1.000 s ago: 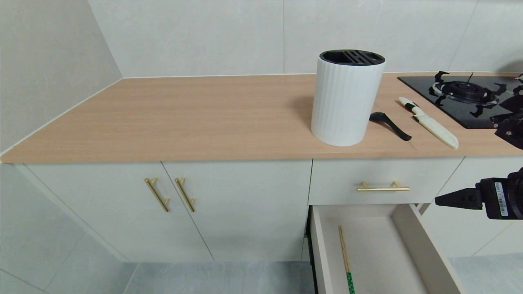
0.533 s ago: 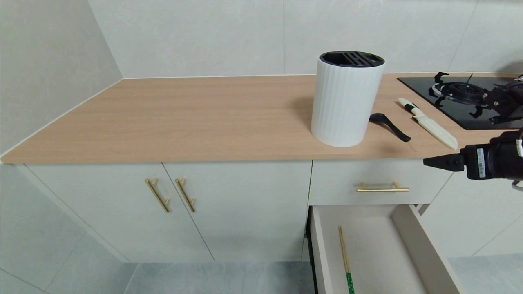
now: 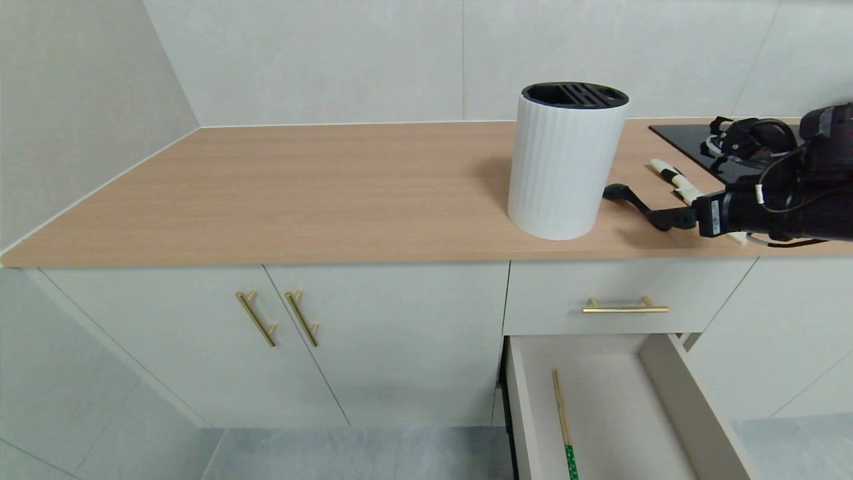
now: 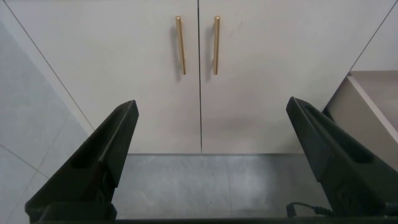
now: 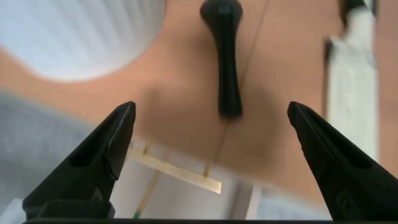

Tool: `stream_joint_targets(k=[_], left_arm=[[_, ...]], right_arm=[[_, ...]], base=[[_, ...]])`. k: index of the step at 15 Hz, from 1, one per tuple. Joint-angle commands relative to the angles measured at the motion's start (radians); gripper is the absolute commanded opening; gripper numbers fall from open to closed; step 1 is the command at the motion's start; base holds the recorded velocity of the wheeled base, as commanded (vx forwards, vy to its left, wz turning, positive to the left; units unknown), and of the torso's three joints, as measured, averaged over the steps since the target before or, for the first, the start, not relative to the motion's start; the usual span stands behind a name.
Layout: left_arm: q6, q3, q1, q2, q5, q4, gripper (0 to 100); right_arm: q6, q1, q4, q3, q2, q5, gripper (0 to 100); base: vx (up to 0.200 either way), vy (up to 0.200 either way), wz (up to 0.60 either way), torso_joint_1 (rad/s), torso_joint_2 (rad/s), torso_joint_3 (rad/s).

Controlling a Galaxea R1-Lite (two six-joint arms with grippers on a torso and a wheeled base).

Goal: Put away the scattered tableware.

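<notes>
Right pincer (image 5: pixel 210 112), 2 fingers (image 5: pixel 106 155) spread apart, black spoon (image 5: pixel 227 62) framed between them, seemingly untouched, white knife (image 5: pixel 352 99) beside

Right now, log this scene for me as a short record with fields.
counter: white ribbed holder; black spoon to its right; knife further right
spoon pose: flat, handle end toward the counter's front edge
right gripper: open, at the spoon's handle end; contact unclear
left gripper: open, low before the cabinet doors
drawer: open, chopsticks inside
not yet stored: spoon, knife
</notes>
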Motion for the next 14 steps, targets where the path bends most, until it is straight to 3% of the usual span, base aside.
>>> stream_joint_targets(k=[1,4,14], left_arm=[[0.0,0.0,0.0,0.001,0.0,0.0,100],[0.0,0.0,0.0,0.001,0.0,0.0,100],[0.0,0.0,0.0,0.001,0.0,0.0,100]], right_arm=[[-0.009,-0.002,-0.03,-0.026,0.108,0.012,100],[-0.014,-0.003,-0.049,-0.024,0.129,0.064,100],[0.097,-0.008,-0.202,-0.052,0.189,0.064,100]], base=[[0.0,0.0,0.0,0.0,0.0,0.0],[0.0,0.0,0.0,0.0,0.0,0.0],[0.0,0.0,0.0,0.0,0.0,0.0]])
